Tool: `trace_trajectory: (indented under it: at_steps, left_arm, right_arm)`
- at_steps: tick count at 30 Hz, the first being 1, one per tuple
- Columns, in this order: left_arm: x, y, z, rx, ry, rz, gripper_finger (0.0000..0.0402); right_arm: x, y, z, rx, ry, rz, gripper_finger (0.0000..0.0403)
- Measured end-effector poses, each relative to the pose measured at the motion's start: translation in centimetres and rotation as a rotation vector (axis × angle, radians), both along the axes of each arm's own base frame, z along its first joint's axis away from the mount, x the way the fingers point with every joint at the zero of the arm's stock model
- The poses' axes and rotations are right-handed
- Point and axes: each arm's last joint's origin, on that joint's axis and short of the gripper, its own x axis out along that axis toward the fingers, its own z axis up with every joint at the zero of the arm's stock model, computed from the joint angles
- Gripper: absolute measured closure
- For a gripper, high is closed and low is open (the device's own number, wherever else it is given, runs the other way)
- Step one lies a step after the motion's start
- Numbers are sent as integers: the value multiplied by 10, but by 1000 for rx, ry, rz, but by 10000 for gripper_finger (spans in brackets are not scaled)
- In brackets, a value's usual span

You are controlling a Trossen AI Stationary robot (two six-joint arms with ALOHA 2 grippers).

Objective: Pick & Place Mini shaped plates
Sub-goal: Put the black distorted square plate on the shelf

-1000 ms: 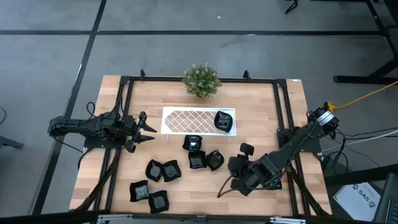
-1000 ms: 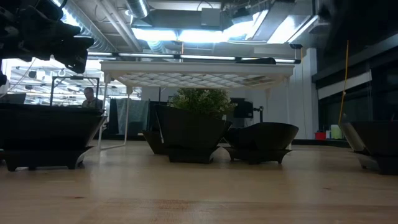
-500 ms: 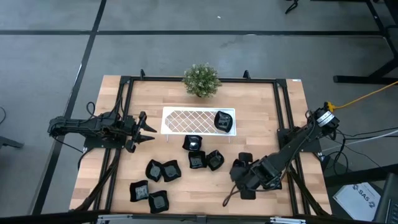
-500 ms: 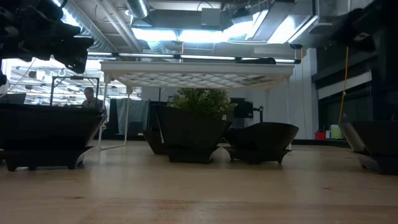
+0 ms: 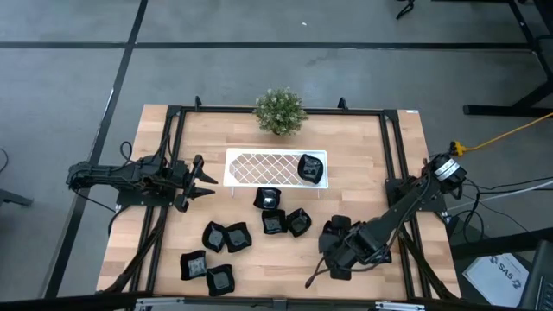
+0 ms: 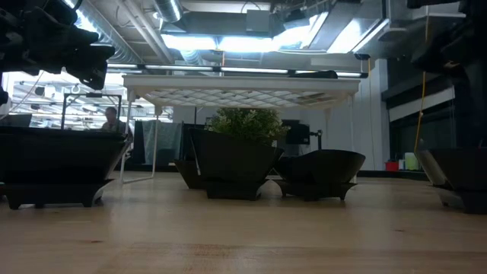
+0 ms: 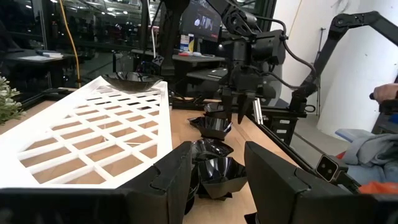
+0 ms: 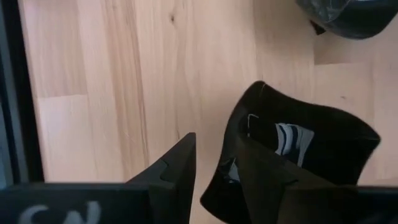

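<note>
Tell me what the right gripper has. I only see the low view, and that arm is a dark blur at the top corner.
Observer: The right gripper is empty, part open above a mini plate on bare wood at the table's near right.
Operator: Left arm?
Observer: The left gripper is open and empty, parked off the left end of the white tray.
Operator: Anything placed on the tray?
Observer: One lone plate, at its right end; the rest of the lattice is bare.
Operator: How many are left on the table?
Observer: At least eight loose plates: three below the tray, four nearer the front left, one under the right gripper.
</note>
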Motion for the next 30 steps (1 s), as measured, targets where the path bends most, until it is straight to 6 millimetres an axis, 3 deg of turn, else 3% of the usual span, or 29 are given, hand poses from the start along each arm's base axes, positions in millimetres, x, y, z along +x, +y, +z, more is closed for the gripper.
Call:
trace_trajectory:
  at_steps: [22, 30]
  left_arm:
    - [0, 0, 0, 0, 0, 0, 258]
    - [0, 0, 0, 0, 1, 0, 258]
  right_arm:
    - [2, 6, -14, -10, 37, 11, 291]
    - [1, 6, -14, -16, 43, 9, 345]
